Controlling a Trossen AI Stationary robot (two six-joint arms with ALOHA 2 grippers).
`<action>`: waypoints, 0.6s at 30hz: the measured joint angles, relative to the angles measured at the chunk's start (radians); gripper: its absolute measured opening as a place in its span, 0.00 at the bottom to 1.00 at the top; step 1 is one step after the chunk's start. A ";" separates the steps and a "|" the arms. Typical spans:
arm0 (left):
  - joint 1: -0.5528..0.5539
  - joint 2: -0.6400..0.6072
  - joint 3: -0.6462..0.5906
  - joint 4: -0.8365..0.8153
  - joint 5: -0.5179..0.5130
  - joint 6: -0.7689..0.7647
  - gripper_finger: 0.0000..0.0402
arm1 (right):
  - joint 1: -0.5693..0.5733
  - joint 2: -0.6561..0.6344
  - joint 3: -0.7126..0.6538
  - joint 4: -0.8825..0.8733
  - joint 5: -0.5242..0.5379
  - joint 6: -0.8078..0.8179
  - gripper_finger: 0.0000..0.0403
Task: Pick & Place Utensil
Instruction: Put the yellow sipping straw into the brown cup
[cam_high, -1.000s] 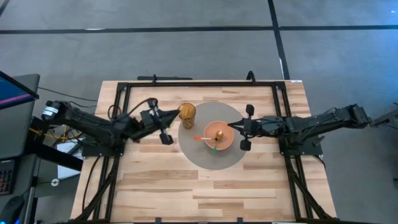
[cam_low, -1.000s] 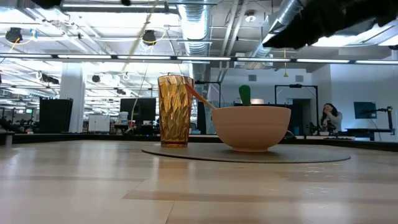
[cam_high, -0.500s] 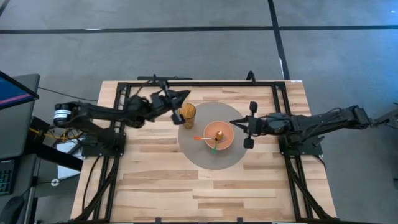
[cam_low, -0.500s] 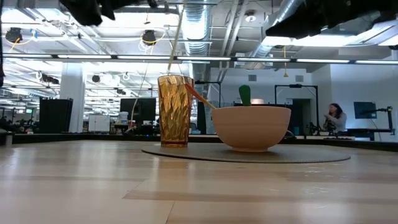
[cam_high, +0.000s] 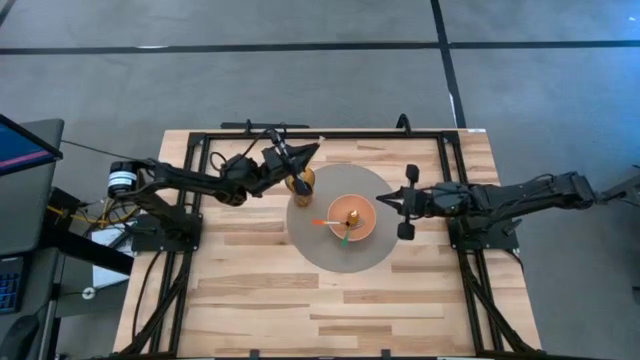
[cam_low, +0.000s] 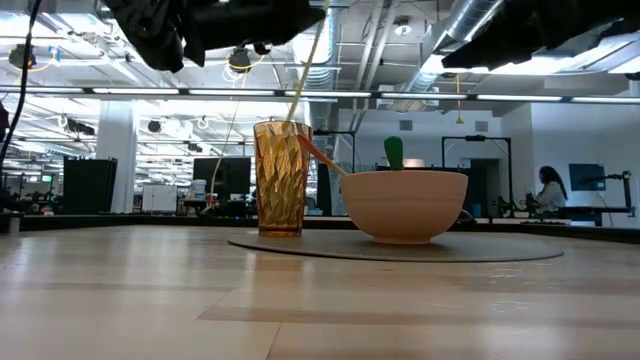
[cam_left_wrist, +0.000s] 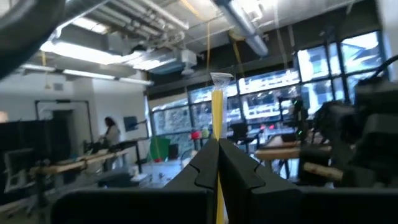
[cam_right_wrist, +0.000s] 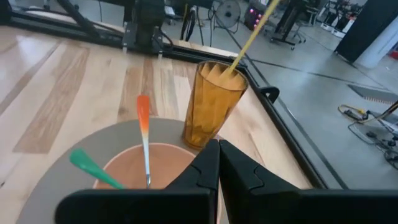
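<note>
From my seat at the low camera, the nearest thing is the round grey mat (cam_low: 400, 246), lying flat on the wooden table (cam_high: 330, 295). One bowl (cam_low: 404, 204) and one amber cup (cam_low: 281, 177) stand on it, so I count two containers, close together but not touching.

The bowl (cam_high: 352, 217) sits about mid-mat. Inside it I count two utensils: an orange-handled one (cam_right_wrist: 143, 134) leaning out toward nine o'clock in the overhead view, and a green-handled one (cam_right_wrist: 93, 167) pointing toward six o'clock. Something small and golden (cam_high: 353, 214) rests at the bowl's centre; I cannot tell what it is.

The cup (cam_high: 300, 182) stands at the mat's ten o'clock edge. One thin yellow utensil (cam_low: 306, 62) slants down into it, its lower end inside the rim and its upper end up in the left gripper (cam_high: 290, 164). That makes three utensils in all.

The left gripper hangs above the cup, its fingers pressed together on the yellow utensil, which sticks out past the fingertips in its wrist view (cam_left_wrist: 217, 134).

The right gripper (cam_high: 408, 203) hovers at the mat's three o'clock edge, beside the bowl, fingers closed and pinching nothing.

Far behind, one person (cam_low: 549, 190) is in the room beyond the table.
</note>
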 joint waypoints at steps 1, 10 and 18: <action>0.000 0.004 0.000 -0.007 -0.010 0.000 0.03 | 0.001 -0.012 0.000 -0.013 0.000 -0.001 0.00; 0.000 0.024 0.000 -0.010 -0.017 0.000 0.10 | 0.033 -0.207 -0.037 -0.097 -0.001 -0.006 0.00; -0.012 0.005 0.000 -0.013 -0.017 0.002 0.19 | 0.035 -0.395 -0.103 -0.070 0.002 0.003 0.00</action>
